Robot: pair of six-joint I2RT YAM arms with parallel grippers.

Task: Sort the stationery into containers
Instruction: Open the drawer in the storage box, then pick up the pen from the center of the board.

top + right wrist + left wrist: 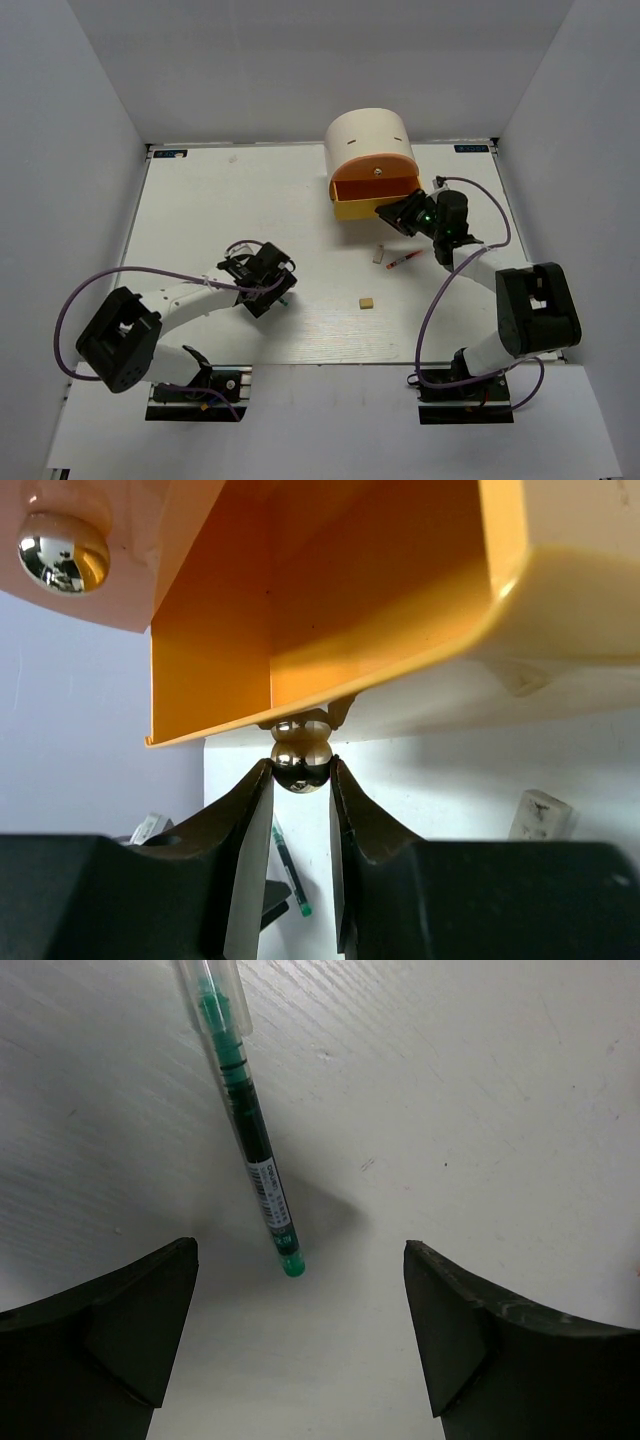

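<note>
Yellow drawer (pixel 360 212) out of the cream drum organiser (pixel 368 140), standing open over the tabletop (pixel 220 200). The right tool (pixel 398 213) is at its front. From the right wrist you get it clearly: both dark fingers (pixel 245 820) are pinched on the little shiny drawer knob (pixel 302 767), one on each side, a firm clench. Above it, a second chrome knob (pixel 62 550) sits on the paler drawer overhead.

Over to the left side: the left tool (pixel 300 1335) hangs low over the tabletop, jaws spread wide and gripping nothing. A green pen (pixel 250 1140) with a clear cap lies slanted on the surface, its green end between the two jaws and touching neither.

In the middle of the tabletop, just in front of the open drawer, a whitish eraser (pixel 379 255) lies beside a thin red pen (pixel 403 260). A tan eraser (pixel 367 301) sits nearer the arms, apart from both.
</note>
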